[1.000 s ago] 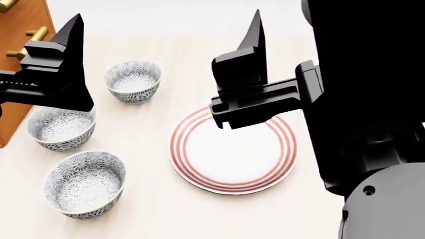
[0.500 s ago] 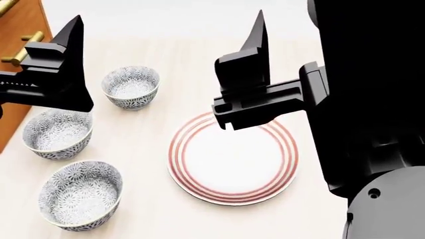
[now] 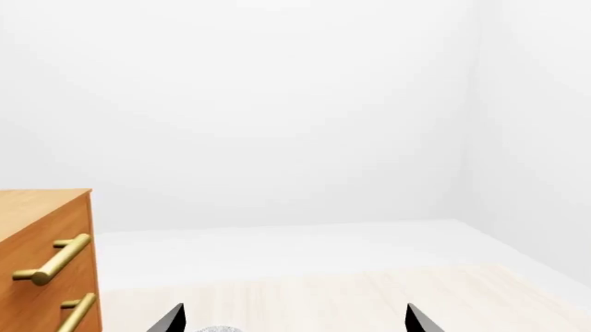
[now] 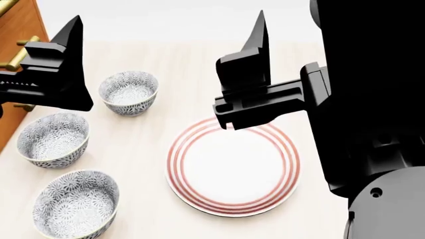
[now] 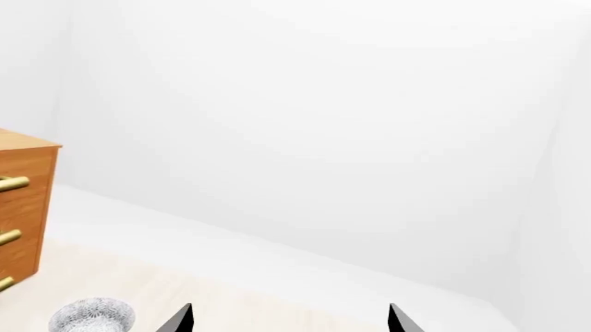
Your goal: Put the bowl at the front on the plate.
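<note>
Three flower-patterned bowls stand in a row on the left in the head view. The bowl at the front (image 4: 76,201) is nearest me, with a middle bowl (image 4: 53,139) and a far bowl (image 4: 128,92) behind it. To their right lies the red-ringed plate (image 4: 232,167). My left gripper (image 4: 71,35) hovers high over the bowls and my right gripper (image 4: 256,35) over the plate's far edge. Both are open and empty, as the left gripper (image 3: 293,321) and right gripper (image 5: 289,319) show in their wrist views. Each wrist view catches one bowl: a rim (image 3: 220,329) and the upper part of a bowl (image 5: 93,315).
A wooden cabinet (image 4: 20,30) with brass handles stands at the table's far left; it also appears as the cabinet (image 3: 46,263) and cabinet (image 5: 23,200) in the wrist views. My dark right arm and gripper fill the right side. White walls lie behind the pale wooden tabletop (image 4: 166,64).
The head view has shifted: bowls and plate sit lower in frame and the cabinet has slid further left. Both grippers hold the same pose, open.
</note>
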Controlling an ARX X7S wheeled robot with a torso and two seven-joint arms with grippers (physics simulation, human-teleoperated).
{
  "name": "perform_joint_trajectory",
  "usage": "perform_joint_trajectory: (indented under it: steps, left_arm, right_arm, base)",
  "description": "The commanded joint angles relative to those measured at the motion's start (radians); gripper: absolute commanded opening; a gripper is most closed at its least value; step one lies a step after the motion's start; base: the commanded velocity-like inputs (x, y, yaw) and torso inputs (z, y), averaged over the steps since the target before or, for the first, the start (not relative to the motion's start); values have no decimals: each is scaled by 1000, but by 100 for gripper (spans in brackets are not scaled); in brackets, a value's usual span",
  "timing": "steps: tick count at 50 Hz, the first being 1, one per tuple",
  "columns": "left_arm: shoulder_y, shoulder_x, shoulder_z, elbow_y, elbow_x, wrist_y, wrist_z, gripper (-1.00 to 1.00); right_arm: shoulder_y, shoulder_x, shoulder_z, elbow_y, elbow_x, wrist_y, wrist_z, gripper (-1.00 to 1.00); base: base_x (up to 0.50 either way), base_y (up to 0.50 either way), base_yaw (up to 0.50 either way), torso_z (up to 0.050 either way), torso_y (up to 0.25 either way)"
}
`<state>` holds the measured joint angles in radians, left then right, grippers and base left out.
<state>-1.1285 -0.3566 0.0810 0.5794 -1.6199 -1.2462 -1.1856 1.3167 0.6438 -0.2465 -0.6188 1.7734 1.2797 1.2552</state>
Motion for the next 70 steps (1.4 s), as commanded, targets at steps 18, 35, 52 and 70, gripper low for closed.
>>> perform_joint_trajectory:
  steps: [18,35,52,70]
  left_arm:
    - [8,-13,21,4,15,24,13,100]
    - [12,-20,35,6,17,37,12,100]
    - [15,-29,45,5,30,50,26,100]
    - [15,-36,56,4,30,63,27,100]
  right_arm:
    - [-10,15,-11,-10,-8,-25,-11,100]
    - [-3,24,-22,-11,1,-37,-6,100]
    - [0,28,-30,-10,-10,-46,-19,100]
    - [-7,38,-33,-14,-22,-59,-32,100]
  base:
    - [73,0,0,0,0]
    - [75,0,0,0,0]
    - [75,0,0,0,0]
    - [76,0,0,0,1]
